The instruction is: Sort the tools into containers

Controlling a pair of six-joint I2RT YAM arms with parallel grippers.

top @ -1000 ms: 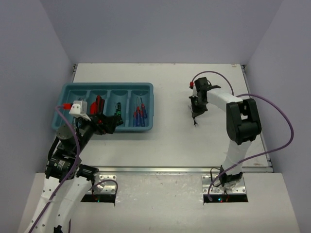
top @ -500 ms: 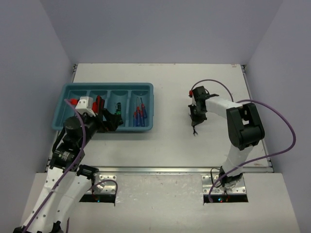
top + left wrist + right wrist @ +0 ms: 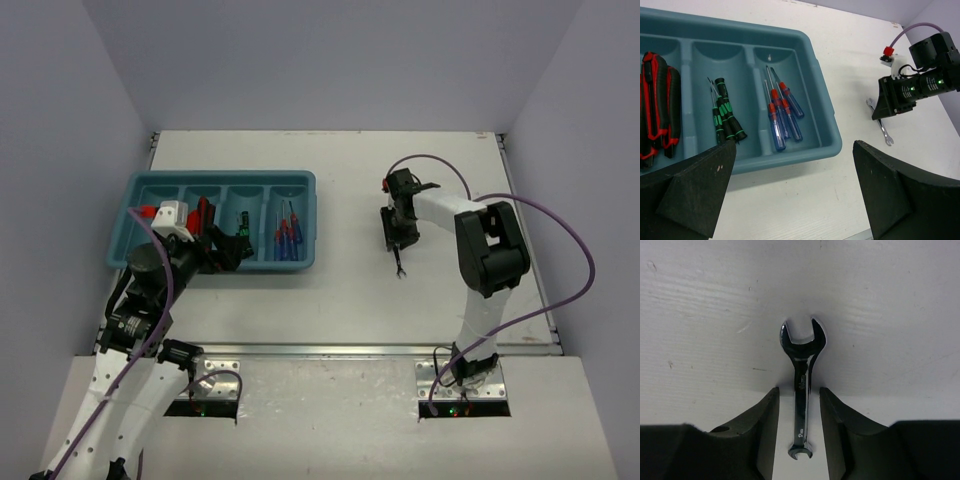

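The teal tray (image 3: 225, 177) stands at the table's left. It holds red-handled pliers (image 3: 657, 107), black-and-green screwdrivers (image 3: 725, 117) and blue/red screwdrivers (image 3: 782, 115) in separate compartments. My left gripper (image 3: 228, 250) hovers open and empty over the tray's near edge; in its wrist view the gripper (image 3: 794, 150) has wide-apart jaws. One silver wrench (image 3: 802, 385) lies flat on the table right of centre (image 3: 398, 262). My right gripper (image 3: 799, 392) is down over it, open, a finger (image 3: 765, 415) on each side of the shaft, not touching it.
The tray's leftmost compartment is mostly hidden behind my left arm (image 3: 160, 265). Purple cables (image 3: 560, 240) loop off both arms. The table ends at grey walls on three sides and a metal strip (image 3: 330, 350) at the near edge.
My right gripper has opened and is now closing astride the wrench. My left arm swung slightly toward the tray, then held still.
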